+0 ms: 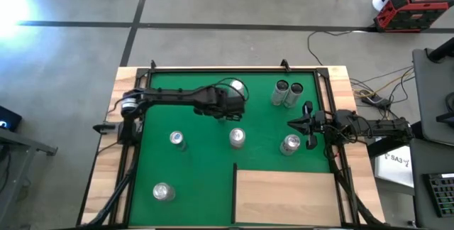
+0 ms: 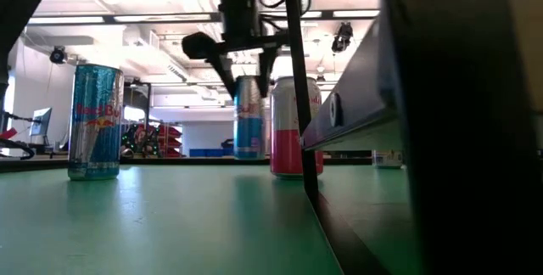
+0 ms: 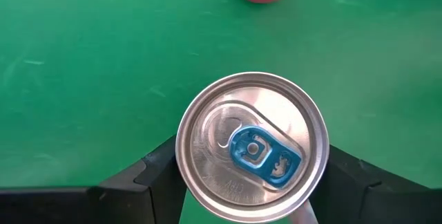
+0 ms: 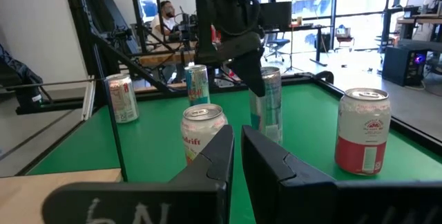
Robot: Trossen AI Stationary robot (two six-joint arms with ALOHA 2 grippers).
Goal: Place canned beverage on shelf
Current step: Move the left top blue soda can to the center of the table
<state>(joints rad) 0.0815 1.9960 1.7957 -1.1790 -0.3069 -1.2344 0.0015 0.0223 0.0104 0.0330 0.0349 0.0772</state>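
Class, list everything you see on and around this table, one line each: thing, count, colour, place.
mat: one, green, covering the table.
shelf: one, pale wood, at a right-hand corner of the mat.
blue-silver can: one, under the left end effector.
other cans: seven, five silver tops and two dark, upright across the mat.
red case: one, on the floor beyond the table.
left end effector: dark, open, straddling the blue-silver can.
right end effector: dark, at the mat's right edge.

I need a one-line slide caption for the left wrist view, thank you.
Left pincer open around the silver, blue-tabbed top of an upright can on the green mat.
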